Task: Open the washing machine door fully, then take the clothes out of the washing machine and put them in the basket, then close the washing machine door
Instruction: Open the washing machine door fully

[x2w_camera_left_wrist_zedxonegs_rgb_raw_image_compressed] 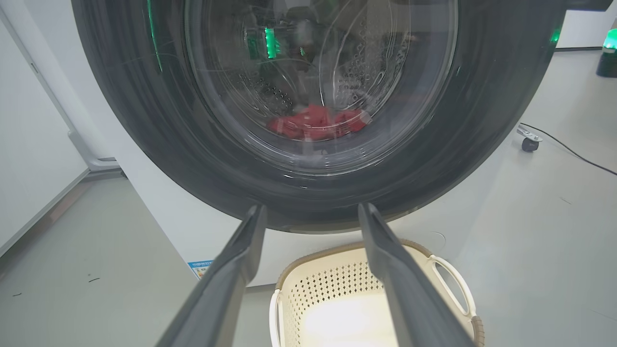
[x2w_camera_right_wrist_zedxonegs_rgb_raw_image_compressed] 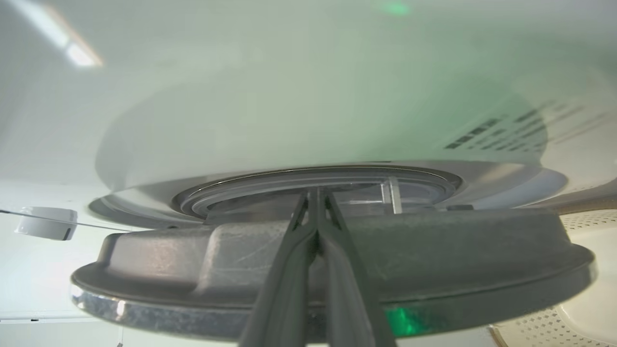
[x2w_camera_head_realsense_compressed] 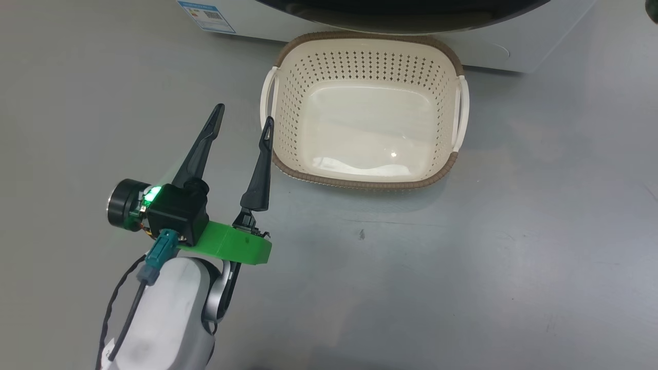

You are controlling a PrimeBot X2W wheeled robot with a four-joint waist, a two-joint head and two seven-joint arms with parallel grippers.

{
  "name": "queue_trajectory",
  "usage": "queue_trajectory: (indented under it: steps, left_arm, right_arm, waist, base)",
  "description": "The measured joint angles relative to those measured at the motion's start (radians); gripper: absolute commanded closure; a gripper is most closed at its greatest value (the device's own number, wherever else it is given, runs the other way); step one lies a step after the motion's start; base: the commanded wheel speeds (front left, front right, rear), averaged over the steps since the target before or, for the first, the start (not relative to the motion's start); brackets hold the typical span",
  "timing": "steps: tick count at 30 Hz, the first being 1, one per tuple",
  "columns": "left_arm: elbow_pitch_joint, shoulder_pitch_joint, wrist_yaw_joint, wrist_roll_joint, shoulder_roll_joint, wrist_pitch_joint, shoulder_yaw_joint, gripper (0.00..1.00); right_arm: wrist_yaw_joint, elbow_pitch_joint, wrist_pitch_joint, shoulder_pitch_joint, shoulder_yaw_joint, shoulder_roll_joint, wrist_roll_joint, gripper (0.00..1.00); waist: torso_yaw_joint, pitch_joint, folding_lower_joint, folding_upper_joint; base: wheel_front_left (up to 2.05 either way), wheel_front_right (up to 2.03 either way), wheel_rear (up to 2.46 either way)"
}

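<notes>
right gripper (x2w_camera_right_wrist_zedxonegs_rgb_raw_image_compressed: 315, 193), fingers pressed shut, lies across inner rim of the washing machine door (x2w_camera_right_wrist_zedxonegs_rgb_raw_image_compressed: 434, 260); could slip off, leaving it ajar; left gripper (x2w_camera_head_realsense_compressed: 244, 113) spread, empty.

Left arm: pale grey forearm (x2w_camera_head_realsense_compressed: 164, 313); green bracket (x2w_camera_head_realsense_compressed: 231, 247); black camera block (x2w_camera_head_realsense_compressed: 177, 208) with a lit green lamp (x2w_camera_head_realsense_compressed: 151, 194). Black cylinder (x2w_camera_head_realsense_compressed: 123, 204) at its 9 o'clock, teal plug (x2w_camera_head_realsense_compressed: 160, 254) at 6 o'clock, twisted black cable (x2w_camera_head_realsense_compressed: 110, 308). Left gripper (x2w_camera_head_realsense_compressed: 244, 113), right gripper (x2w_camera_right_wrist_zedxonegs_rgb_raw_image_compressed: 316, 193): long dark tapered fingers (x2w_camera_head_realsense_compressed: 200, 149).

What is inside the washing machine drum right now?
Red clothes lie low in the perforated drum, seen through the door glass. Reflections blur the drum's upper part, so anything more there cannot be told.
</notes>
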Motion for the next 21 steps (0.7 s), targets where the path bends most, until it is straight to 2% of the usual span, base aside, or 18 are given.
queue_trajectory:
  steps: [4,10,21]
  left_arm:
    - [0.006,-0.001,0.0,0.0,0.0,0.0,-0.002,0.0]
    - [0.022,-0.002,0.003,0.002,0.0,0.0,-0.002,0.0]
    - [0.037,-0.001,0.003,0.011,0.0,0.0,0.005,0.0]
  right_arm:
    - [0.01,0.011,0.03,0.001,0.005,0.001,0.012,1.0]
    - [0.044,0.027,0.069,0.02,0.021,0.002,0.02,1.0]
    - [0.079,0.049,0.142,0.07,0.032,0.012,0.053,1.0]
  waist:
    - [-0.009,-0.002,0.0,0.0]
    - [-0.023,-0.014,0.0,0.0]
    - [-0.045,-0.048,0.0,0.0]
  base:
    - [0.0,0.0,0.0]
    - [0.0,0.0,0.0]
    - [0.0,0.0,0.0]
